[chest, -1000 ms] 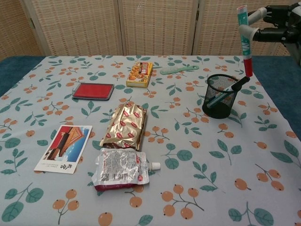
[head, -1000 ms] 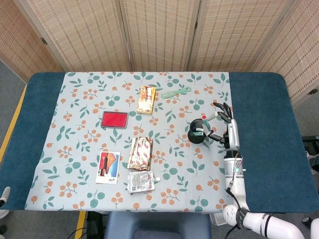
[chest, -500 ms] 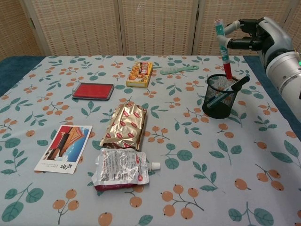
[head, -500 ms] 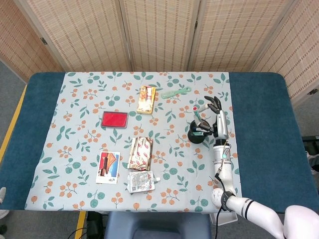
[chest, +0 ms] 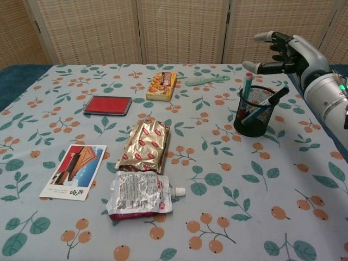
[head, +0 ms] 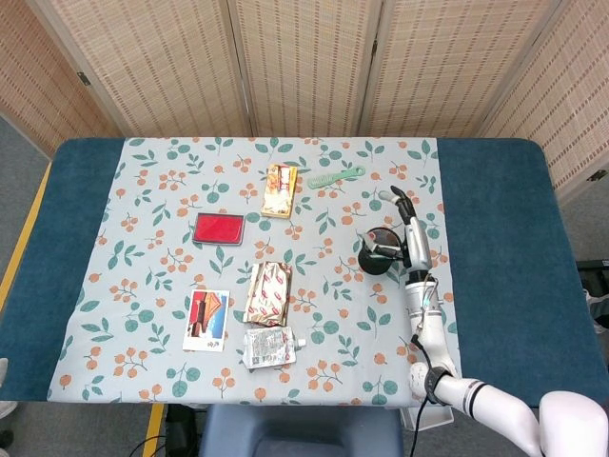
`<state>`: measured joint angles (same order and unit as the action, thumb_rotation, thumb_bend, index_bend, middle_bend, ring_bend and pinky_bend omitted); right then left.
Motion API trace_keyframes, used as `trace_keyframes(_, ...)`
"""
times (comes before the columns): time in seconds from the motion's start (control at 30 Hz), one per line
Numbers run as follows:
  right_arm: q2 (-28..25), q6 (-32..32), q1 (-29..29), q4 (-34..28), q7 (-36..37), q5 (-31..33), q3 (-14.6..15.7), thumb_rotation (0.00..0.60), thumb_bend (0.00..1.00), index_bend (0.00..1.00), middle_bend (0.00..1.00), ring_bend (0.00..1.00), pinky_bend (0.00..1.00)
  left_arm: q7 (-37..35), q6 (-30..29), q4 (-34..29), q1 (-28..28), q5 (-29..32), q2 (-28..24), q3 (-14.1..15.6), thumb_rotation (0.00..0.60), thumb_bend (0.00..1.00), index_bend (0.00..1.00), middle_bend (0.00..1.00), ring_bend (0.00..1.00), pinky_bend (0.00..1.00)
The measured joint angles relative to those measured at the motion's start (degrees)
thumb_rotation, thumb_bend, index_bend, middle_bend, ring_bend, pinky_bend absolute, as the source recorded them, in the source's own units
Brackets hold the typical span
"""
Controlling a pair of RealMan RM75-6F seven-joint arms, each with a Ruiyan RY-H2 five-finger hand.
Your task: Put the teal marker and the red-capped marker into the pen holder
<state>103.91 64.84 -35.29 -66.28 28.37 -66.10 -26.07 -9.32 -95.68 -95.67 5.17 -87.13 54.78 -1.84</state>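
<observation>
R hand point(chest: 288, 54) is hovering just above and behind the pen holder point(chest: 255, 111), fingers spread apart, gripping nothing, not touching the holder or markers. In the head view the same hand point(head: 407, 238) is sitting over the holder's point(head: 376, 257) right side. L hand isn't showing in either view.

Red-capped marker point(chest: 246, 92) is standing nearly upright inside the holder at its left wall, top end poking above the rim. Teal marker point(chest: 254, 113) is leaning inside too, w/ its black cap point(chest: 276, 97) slanting out over the right rim.

Holder is sitting on the right part of the patterned cloth, near the cloth's right edge; bare blue worktop point(head: 504, 238) is lying beyond it to the right, open room there. Green comb point(chest: 206, 80) is lying behind-left of the holder, well apart. Snack box point(chest: 161, 85), red pad point(chest: 107, 104), gold pouch point(chest: 145, 145), white pouch point(chest: 140, 194) and postcard point(chest: 73, 171) are lying toward centre and left, all well apart from the hand.
</observation>
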Motion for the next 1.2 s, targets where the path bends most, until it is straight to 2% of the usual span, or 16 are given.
trace_keyframes(0.13, -3.4, 1.5, 2.4, -4.7, 0.3, -1.7, 1.3, 0.600, 0.18, 0.00, 0.00, 0.00, 0.00, 0.4, 0.0, -0.1, 0.0, -0.1, 0.2, 0.0, 0.600, 0.40, 0.00, 0.20, 0.10, 0.27)
trace_keyframes(0.33, -11.5, 6.7, 7.2, -15.4, -0.6, -6.4, 3.5, 0.600, 0.18, 0.00, 0.00, 0.00, 0.00, 0.9, 0.4, 0.0, -0.5, -0.2, 0.4, -0.2, 0.600, 0.40, 0.00, 0.20, 0.10, 0.27)
trace_keyframes(0.43, -17.9, 9.1, 10.0, -21.0, -3.9, -10.1, 6.0, 0.600, 0.18, 0.00, 0.00, 0.00, 0.00, 1.1, 0.4, -0.1, -0.5, -0.3, 0.4, -0.3, 0.600, 0.40, 0.00, 0.20, 0.10, 0.27)
trace_keyframes(0.57, -28.1, 11.0, 14.2, -27.2, -13.1, -15.0, 11.5, 0.600, 0.20, 0.00, 0.00, 0.00, 0.00, 1.8, -0.3, -0.2, -0.4, -0.5, 0.6, -0.4, 0.600, 0.40, 0.00, 0.20, 0.10, 0.27)
trace_keyframes(0.67, -33.2, 13.3, 17.8, -30.1, -20.9, -18.1, 15.7, 0.600, 0.21, 0.00, 0.00, 0.00, 0.00, 2.3, -1.3, -0.2, -0.3, -1.1, 0.9, -0.6, 0.600, 0.40, 0.00, 0.20, 0.10, 0.27)
trace_keyframes(0.77, -35.3, 17.5, 21.9, -31.1, -28.1, -20.9, 19.1, 0.600, 0.21, 0.00, 0.00, 0.00, 0.00, 2.8, -2.0, -0.1, -0.1, -2.0, 1.2, -0.5, 0.600, 0.40, 0.00, 0.20, 0.10, 0.27)
trace_keyframes(0.97, -34.8, 27.1, 29.0, -27.4, -37.1, -22.8, 22.2, 0.600, 0.22, 0.00, 0.00, 0.00, 0.00, 3.9, -2.7, 0.0, -0.1, -3.2, 1.7, -0.3, 0.600, 0.40, 0.00, 0.20, 0.10, 0.27)
trace_keyframes(1.07, -34.2, 28.4, 32.0, -24.9, -39.8, -21.9, 23.7, 0.600, 0.22, 0.00, 0.00, 0.00, 0.00, 3.8, -3.0, 0.6, -0.3, -3.9, 1.9, -0.4, 0.600, 0.40, 0.00, 0.21, 0.10, 0.27)
trace_keyframes(1.2, -34.5, 27.7, 33.0, -24.7, -39.6, -20.6, 24.4, 0.600, 0.22, 0.00, 0.00, 0.00, 0.00, 3.8, -3.2, 1.3, -0.5, -4.3, 2.4, -0.5, 0.600, 0.40, 0.00, 0.21, 0.10, 0.27)
